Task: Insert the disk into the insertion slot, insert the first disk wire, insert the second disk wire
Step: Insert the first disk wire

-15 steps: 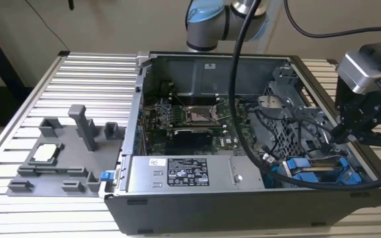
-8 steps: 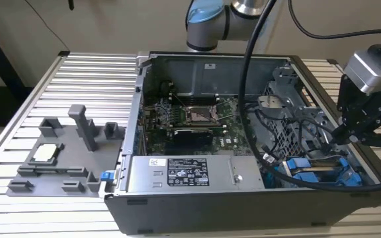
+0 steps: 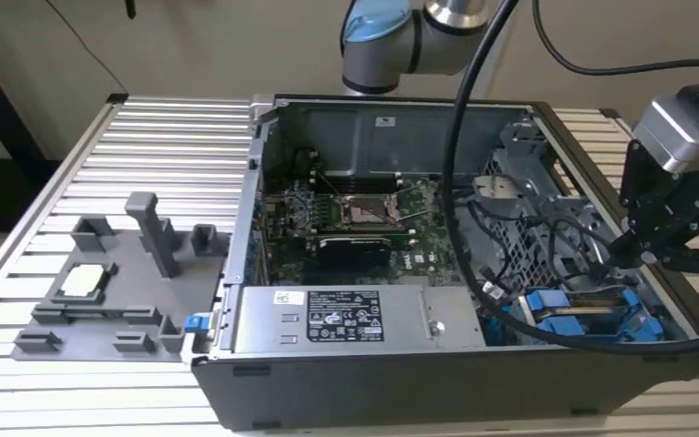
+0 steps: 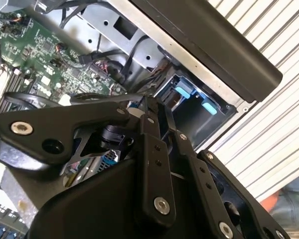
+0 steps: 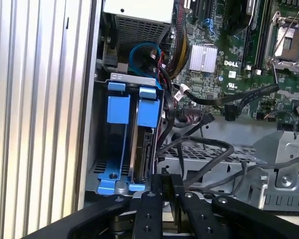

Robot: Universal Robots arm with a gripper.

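The hand [image 3: 626, 258] hangs at about 3 o'clock in the exterior view, over the 4 o'clock corner of the open computer case [image 3: 447, 387] and just above the insertion slot [image 3: 582, 317]. In the first wrist view the disk [image 5: 142, 149] stands on edge inside that slot, blue carrier tabs at its end, with black cables [image 5: 199, 149] looping just beside it. In both wrist views the fingertips [image 5: 157, 181] sit drawn close together, but I cannot tell whether anything is pinched between them. The case lies on the slatted surface [image 3: 70, 401].
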